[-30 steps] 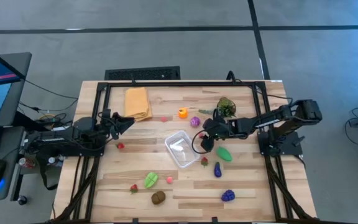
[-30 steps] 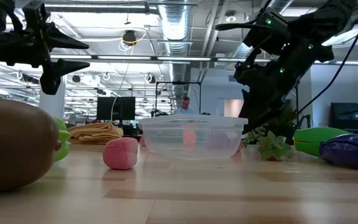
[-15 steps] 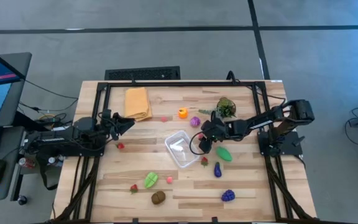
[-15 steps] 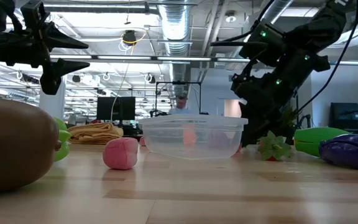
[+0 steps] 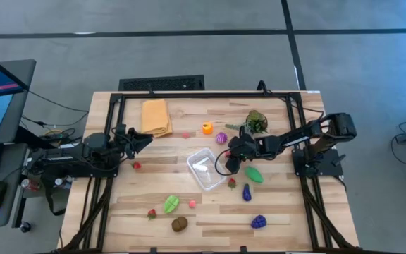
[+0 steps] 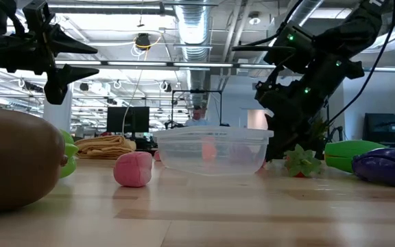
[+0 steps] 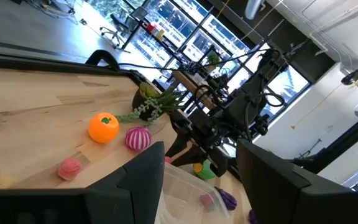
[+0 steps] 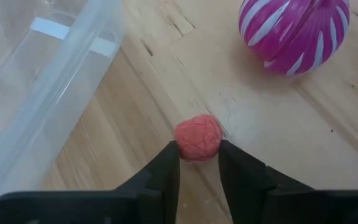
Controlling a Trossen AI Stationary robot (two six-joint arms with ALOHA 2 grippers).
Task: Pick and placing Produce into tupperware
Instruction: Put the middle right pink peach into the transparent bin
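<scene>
Clear rounded rectangular plastic tupperware (image 5: 206, 169): contents indistinct. Right gripper (image 8: 197, 155) clamped on small pink-red bumpy berry (image 8: 197, 137) beside it. Left gripper (image 5: 145, 139) raised, fingers apart, holding nothing.

Tupperware (image 5: 206, 169) sits mid-counter (image 5: 280, 212). Right gripper (image 8: 197, 163) is low beside its right rim, fingers (image 8: 166, 167) pinching a small berry (image 8: 197, 138); striped ball (image 8: 294, 31) just beyond.
</scene>
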